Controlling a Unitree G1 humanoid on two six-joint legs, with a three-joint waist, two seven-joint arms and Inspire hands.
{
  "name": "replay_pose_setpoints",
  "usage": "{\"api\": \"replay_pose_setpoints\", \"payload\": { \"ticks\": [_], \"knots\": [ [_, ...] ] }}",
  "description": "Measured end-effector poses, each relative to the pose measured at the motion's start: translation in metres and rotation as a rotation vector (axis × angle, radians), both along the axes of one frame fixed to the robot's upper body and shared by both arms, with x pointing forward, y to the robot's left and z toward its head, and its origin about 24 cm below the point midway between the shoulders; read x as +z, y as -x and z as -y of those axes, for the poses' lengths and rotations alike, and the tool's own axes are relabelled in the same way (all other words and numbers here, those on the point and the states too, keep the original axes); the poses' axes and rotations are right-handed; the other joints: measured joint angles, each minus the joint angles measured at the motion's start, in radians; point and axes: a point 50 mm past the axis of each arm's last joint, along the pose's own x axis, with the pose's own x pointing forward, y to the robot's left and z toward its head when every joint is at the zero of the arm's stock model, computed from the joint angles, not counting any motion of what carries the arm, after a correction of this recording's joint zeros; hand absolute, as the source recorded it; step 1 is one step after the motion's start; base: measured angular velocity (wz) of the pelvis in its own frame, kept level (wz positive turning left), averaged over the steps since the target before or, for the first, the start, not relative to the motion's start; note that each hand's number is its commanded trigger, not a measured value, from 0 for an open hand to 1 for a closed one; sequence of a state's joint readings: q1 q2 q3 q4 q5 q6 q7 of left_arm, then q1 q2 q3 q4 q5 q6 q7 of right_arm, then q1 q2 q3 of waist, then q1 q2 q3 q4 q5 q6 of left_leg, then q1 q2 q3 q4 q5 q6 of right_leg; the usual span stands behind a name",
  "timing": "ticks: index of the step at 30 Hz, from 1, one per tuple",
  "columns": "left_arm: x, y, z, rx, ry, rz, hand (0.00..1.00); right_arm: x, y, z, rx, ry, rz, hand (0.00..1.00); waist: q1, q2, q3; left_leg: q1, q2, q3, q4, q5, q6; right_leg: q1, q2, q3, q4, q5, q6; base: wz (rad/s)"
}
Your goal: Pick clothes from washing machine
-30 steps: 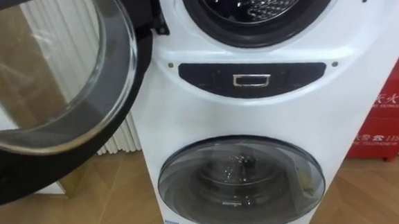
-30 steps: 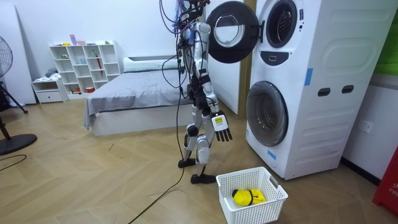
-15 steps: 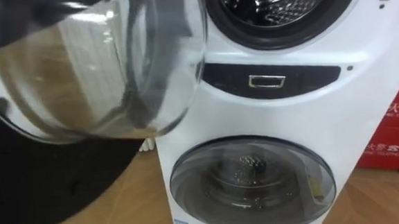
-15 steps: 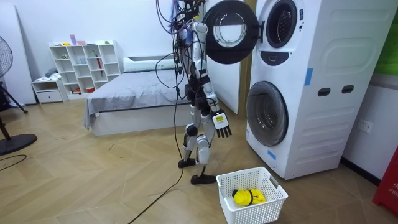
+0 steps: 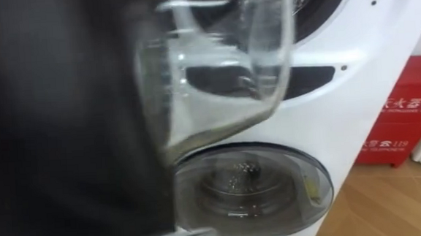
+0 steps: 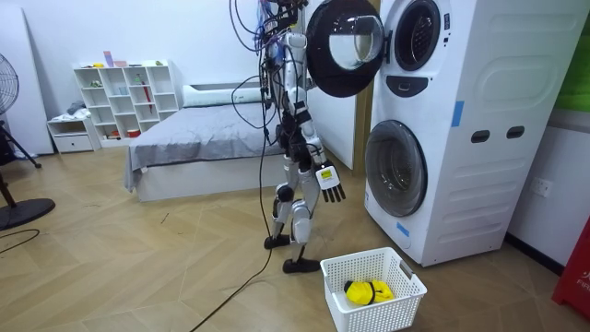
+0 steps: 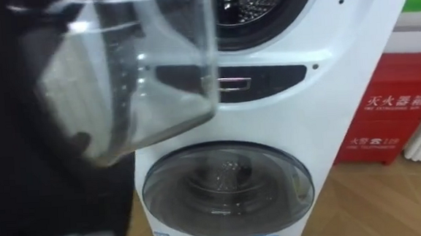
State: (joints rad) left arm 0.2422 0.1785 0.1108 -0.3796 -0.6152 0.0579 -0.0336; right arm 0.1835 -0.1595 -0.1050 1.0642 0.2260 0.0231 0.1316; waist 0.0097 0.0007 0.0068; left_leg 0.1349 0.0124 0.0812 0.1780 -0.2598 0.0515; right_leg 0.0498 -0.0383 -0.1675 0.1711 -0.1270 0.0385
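Fingers (image 6: 336,195) relaxed, right hand (image 6: 328,180) low, open door (image 6: 343,48) rim by head.

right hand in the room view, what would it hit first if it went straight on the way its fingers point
Probably the floor: the right hand hangs open with fingers pointing down, beside the washer. The basket lies near that line; depth is unclear.

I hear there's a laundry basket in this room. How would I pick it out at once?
Find the tall white stack of two washing machines on the room view's right. On the wooden floor in front of its lower door stands a white basket with slotted sides. Unlike anything near it, it is open-topped and holds something yellow.
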Motion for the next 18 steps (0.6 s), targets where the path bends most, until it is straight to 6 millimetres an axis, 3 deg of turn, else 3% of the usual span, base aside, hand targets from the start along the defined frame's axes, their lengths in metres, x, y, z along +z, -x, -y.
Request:
{"api": "replay_pose_setpoints", "payload": {
  "ticks": [10,15,18],
  "knots": [
    [-0.014,-0.002,0.015,-0.072,0.021,-0.052,0.00,-0.001,0.002,-0.001,-0.005,0.005,-0.007,0.00,-0.008,0.012,-0.0015,0.017,0.011,0.023,-0.016,-0.004,-0.008,0.000,0.022,0.015,-0.003,0.002,-0.004,-0.07],
    [-0.012,-0.005,0.022,-0.101,0.003,-0.043,0.00,-0.001,-0.007,-0.005,0.046,0.008,0.019,0.00,-0.057,0.015,-0.0011,0.017,0.012,0.027,-0.010,-0.004,-0.008,0.001,0.022,0.025,-0.004,0.002,-0.004,-0.03],
    [-0.002,-0.015,0.033,-0.138,-0.064,0.003,0.00,-0.001,-0.010,-0.007,0.065,-0.002,0.031,0.00,-0.070,0.014,0.0040,0.018,0.013,0.038,-0.010,-0.004,-0.008,-0.001,0.021,0.037,-0.006,0.002,-0.004,-0.06]
  ]
}}
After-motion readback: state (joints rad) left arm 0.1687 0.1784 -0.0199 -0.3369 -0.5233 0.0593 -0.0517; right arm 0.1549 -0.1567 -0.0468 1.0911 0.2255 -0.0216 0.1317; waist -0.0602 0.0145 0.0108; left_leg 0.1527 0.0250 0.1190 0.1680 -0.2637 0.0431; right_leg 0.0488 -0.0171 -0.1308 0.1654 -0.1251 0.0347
